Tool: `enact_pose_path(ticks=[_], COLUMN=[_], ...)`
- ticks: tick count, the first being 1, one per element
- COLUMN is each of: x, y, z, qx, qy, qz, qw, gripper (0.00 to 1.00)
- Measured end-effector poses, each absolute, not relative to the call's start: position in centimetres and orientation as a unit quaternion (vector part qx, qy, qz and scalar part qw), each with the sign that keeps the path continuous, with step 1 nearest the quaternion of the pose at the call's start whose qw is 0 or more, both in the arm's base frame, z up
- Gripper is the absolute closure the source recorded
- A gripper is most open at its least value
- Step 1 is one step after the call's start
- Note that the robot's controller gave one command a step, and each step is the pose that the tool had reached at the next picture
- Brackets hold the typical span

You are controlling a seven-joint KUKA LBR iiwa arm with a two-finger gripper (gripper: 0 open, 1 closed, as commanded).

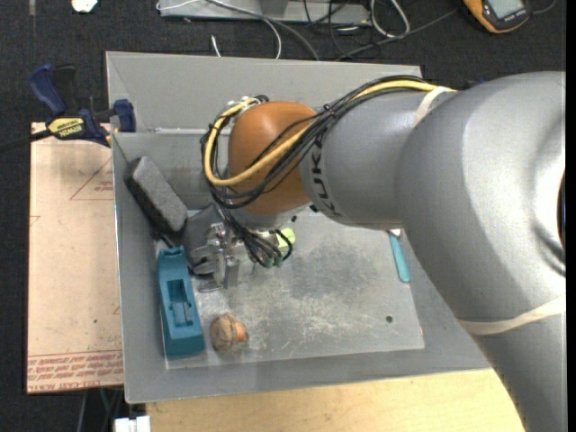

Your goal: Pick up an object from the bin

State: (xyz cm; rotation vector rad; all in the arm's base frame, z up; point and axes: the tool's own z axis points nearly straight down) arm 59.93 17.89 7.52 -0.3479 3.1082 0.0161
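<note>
Grey arm point(432, 151) covered half the bin point(360, 336); its gripper point(219, 261), state impossible to tell, hung beside a blue stapler-like tool point(180, 311), brown round lump point(229, 332) and grey block point(157, 192).

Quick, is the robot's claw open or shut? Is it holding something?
Gripper: cannot be told. It is down by the blue plastic thing on the left side of the bin.

A thick, rounded silver-grey arm point(468, 196) carries black lettering point(315, 183) near its end. Just above the small metal gripper point(220, 270) sits a smooth orange cover point(270, 151), looped by yellow and black cables point(389, 85).
</note>
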Motion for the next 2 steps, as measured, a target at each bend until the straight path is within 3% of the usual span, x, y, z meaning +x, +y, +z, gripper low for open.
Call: enact_pose_path(ticks=[1,2], x=[59.9,59.6], y=[17.9,17.8], z=[7.5,11.4], qx=[-0.11,-0.11], qy=[0.994,0.994], qz=[0.005,0.004], qw=[0.007,0.003], gripper=[1.0,1.0])
